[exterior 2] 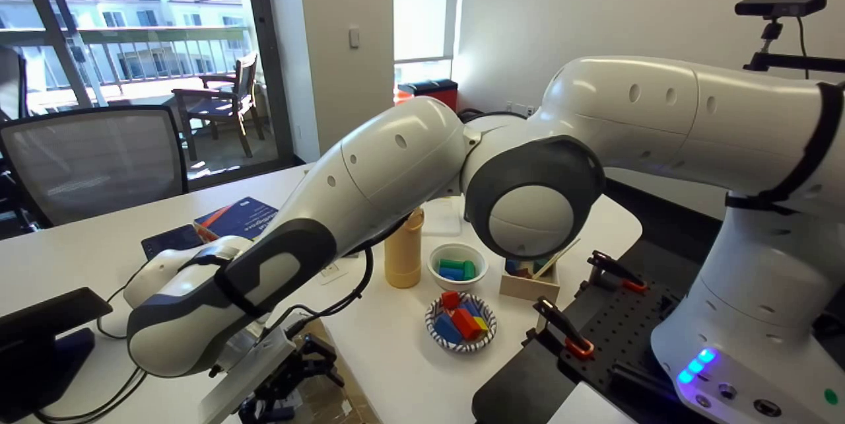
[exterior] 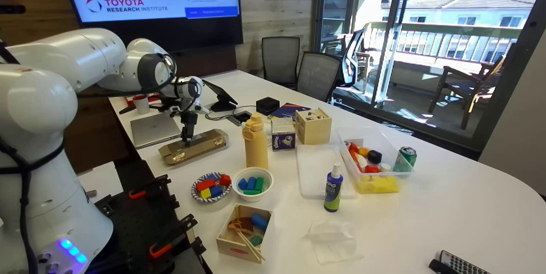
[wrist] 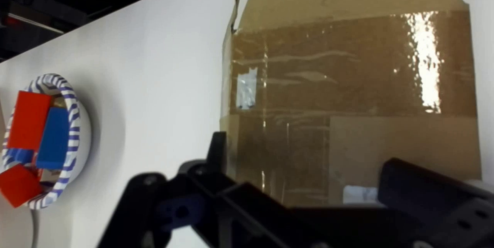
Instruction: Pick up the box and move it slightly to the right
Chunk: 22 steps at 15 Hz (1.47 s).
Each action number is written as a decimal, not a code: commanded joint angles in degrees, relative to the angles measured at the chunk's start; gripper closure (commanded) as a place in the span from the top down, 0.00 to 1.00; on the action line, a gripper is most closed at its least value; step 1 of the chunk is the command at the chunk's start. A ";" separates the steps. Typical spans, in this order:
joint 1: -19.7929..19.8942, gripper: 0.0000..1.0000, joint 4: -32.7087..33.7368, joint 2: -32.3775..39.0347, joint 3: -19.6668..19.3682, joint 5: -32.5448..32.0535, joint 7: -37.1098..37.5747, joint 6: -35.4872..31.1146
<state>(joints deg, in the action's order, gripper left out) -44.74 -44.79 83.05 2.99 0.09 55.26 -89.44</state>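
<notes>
You have your black two-finger gripper (wrist: 305,154) down at the flat tan-brown cardboard box (exterior: 201,146), and the fingers are spread wide apart. In the wrist view, one dark finger (wrist: 218,149) is right by a side edge of the box and the other dark finger (wrist: 409,186) is over the top, but I cannot tell if they touch it. The box is on your smooth white table (exterior: 409,227). In an exterior view it is to the left of the tall yellow bottle (exterior: 256,148), near it but apart. The flat silver laptop (exterior: 154,128) is to the left of that bottle too, but farther off. Just in front of the bottle you see a round white bowl (exterior: 254,198) with blue and green blocks (exterior: 259,185) in it. In front and a bit left of the bottle is a round bowl with a blue-and-white striped rim (wrist: 73,124), and red, blue and yellow blocks (exterior: 205,185) sit in it. A small open box of pale wood (exterior: 230,248) is in front of the bottle too, farther from it than the white bowl. Just right of the bottle stands a purple tissue box (exterior: 283,141).
</notes>
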 commanded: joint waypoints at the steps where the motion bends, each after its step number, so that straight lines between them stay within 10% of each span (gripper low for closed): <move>1: 1.33 1.00 -5.05 0.60 0.70 2.38 1.80 -11.17; 8: 2.20 1.00 -10.96 -3.53 -0.77 8.17 1.56 -22.52; 22: 2.04 1.00 -49.71 -23.75 -0.35 7.66 15.14 -43.75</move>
<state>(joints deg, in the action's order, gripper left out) -42.56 -83.76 63.22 2.83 7.60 66.14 -129.40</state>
